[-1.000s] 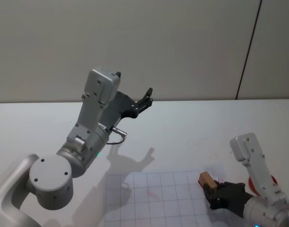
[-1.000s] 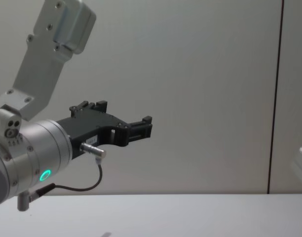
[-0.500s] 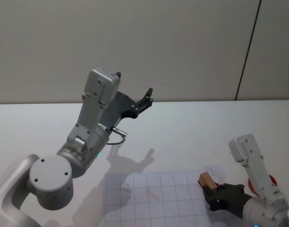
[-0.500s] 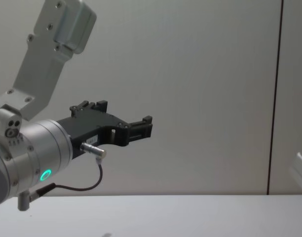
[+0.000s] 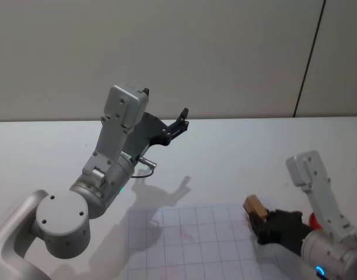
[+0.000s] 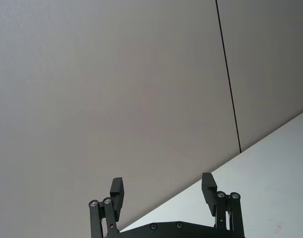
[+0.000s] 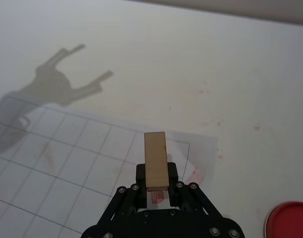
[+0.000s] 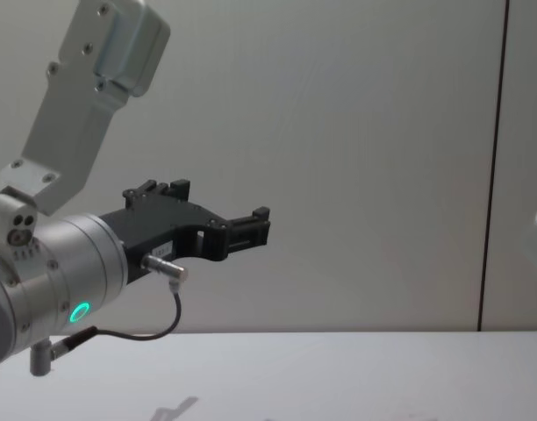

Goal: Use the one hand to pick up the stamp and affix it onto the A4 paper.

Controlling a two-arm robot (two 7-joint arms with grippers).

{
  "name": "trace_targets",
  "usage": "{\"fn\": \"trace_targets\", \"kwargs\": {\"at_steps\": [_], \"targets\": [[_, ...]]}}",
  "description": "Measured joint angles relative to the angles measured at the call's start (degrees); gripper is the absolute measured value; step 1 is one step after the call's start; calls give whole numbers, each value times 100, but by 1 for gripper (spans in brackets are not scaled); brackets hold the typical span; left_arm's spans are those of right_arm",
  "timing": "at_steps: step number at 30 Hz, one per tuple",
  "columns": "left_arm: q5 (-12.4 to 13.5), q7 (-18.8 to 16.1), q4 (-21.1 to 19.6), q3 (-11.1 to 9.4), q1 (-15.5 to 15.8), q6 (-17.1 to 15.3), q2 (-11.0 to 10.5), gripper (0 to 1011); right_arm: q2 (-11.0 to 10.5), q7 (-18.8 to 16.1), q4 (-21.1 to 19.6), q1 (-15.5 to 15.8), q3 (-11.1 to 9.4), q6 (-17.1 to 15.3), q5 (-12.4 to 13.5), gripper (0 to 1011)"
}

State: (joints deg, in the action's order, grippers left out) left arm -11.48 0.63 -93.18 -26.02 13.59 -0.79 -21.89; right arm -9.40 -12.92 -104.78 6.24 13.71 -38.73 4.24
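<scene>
Gripping stamp (image 7: pixel 155 153), right tool (image 7: pixel 157 174) (base cut off) over paper (image 7: pixel 82 158) corner; left tool (image 6: pixel 162 186) spread, raised

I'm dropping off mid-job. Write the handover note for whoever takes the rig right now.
Right tool: shut on the stamp, held at the far right corner of the gridded paper. I cannot tell if it touches the sheet.
Left tool: open, raised above the table, idle.
Red ink pad: on the table, right of the paper.
Done: stamp picked up and, it seems, pressed. Red smears show on the paper by the stamp.
Left: probably lift the stamp clear of the paper, then set it down.
</scene>
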Motion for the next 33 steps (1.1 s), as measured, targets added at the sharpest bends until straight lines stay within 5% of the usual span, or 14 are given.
{"fn": "trace_targets", "kwargs": {"at_steps": [12,33], "targets": [[0,0,0,0,0,0,0,1001,46,121,-655,-113,-141,155,189,218],[0,0,0,0,0,0,0,1001,110,1090,-842,92,-571,-625,448,218]]}}
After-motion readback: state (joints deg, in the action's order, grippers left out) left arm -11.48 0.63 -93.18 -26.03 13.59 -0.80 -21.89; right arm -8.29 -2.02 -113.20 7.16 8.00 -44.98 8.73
